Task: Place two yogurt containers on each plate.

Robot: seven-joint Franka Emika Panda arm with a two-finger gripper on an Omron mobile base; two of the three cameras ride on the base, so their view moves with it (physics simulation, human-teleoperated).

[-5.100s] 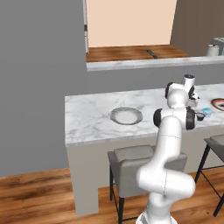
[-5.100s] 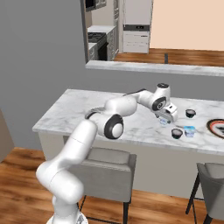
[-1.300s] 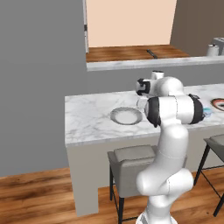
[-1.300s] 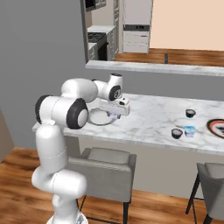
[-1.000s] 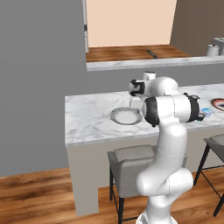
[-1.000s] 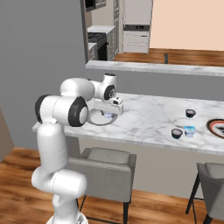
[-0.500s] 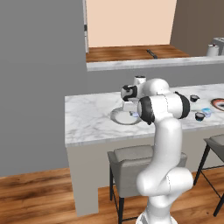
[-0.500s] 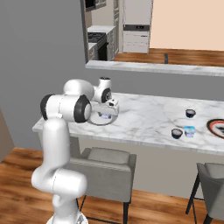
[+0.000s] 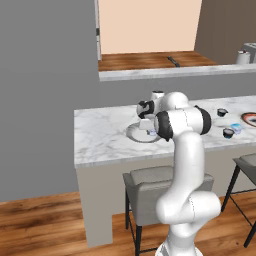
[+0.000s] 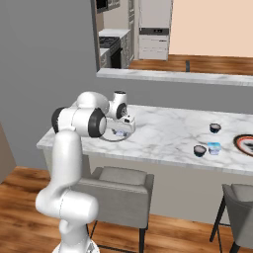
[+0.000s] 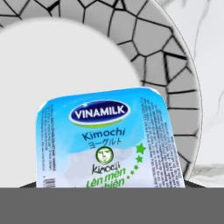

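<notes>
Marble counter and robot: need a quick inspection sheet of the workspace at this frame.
Surface: white marble counter, two stools under it.
Job's things: silver-grey plate under the gripper; blue and white yogurt cup above it; second blue cup, two dark cups and reddish-rimmed plate at the far end.
Clutter: nothing seen.
Grippers: gripper shut on the blue and white yogurt cup, low over the silver-grey plate.
Cables: nothing seen.
Surroundings: grey wall, pass-through ledge, wood floor.

marble counter (image 9: 105, 137), two plates (image 9: 136, 133), four cups (image 10: 199, 150)
</notes>
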